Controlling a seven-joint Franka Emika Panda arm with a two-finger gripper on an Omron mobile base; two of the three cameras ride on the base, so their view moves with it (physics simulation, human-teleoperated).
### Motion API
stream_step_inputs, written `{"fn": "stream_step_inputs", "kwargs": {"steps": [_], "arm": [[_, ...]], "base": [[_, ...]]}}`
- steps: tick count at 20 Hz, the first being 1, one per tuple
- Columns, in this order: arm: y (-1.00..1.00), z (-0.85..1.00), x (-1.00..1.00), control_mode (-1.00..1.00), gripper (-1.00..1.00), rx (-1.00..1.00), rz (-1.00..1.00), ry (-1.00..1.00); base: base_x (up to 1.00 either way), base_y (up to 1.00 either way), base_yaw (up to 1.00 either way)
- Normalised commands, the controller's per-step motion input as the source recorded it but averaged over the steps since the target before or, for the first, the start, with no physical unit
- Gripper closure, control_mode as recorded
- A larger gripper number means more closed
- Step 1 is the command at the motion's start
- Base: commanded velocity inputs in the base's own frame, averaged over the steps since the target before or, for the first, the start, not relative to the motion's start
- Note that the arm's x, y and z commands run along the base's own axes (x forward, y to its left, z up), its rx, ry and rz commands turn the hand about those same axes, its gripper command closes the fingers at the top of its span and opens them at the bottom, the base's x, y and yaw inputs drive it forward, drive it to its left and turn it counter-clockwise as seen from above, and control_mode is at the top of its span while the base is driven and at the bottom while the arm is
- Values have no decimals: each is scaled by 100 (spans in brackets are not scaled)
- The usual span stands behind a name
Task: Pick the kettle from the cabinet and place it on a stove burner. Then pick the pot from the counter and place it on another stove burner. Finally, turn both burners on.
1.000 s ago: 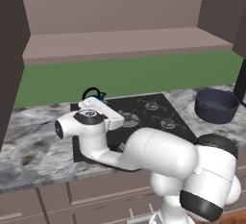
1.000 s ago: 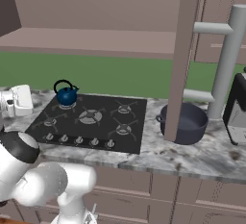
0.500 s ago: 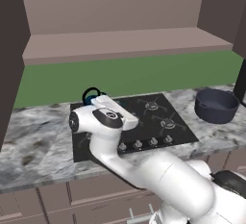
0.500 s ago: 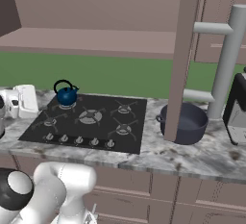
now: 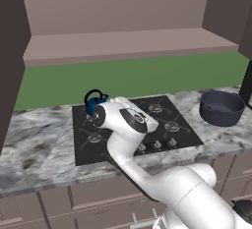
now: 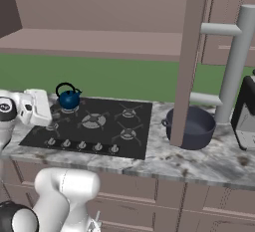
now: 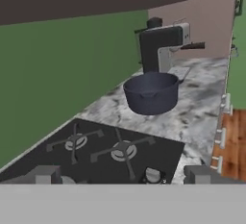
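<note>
Kettle [image 6: 68, 98] sits on rear-left burner [image 6: 65, 110]. Pot [image 7: 152, 93] on table [image 7: 202, 98], next step. Claw [image 7: 122, 176] spread apart, empty; aim at pot rim, approach level, avoid coffee machine [image 7: 163, 45].

- Flat, even rendered light fills the kitchen in both base views, with no glare.
- Soft shading darkens the underside of the cabinet [image 5: 123, 46] and its side panels.
- The arm [image 5: 128, 125] shows a mild gloss; the pot [image 7: 151, 93] is evenly lit.
- The hand view looks coarse and slightly soft, with no edge distortion.
</note>
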Motion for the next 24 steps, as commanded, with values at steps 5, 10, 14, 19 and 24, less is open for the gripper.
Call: {"fn": "stream_step_inputs", "kwargs": {"steps": [5,10,14,19,24], "arm": [[-40,0,-1,-100,-100,9,0,8],[-40,-1,-1,-100,-100,7,0,5],[-47,0,0,-100,-100,8,0,5],[-55,0,-1,-100,-100,9,0,2],[-50,-3,-4,-100,-100,6,-1,2]], "base": [[0,0,0],[0,0,0],[0,0,0],[0,0,0],[0,0,0]]}}
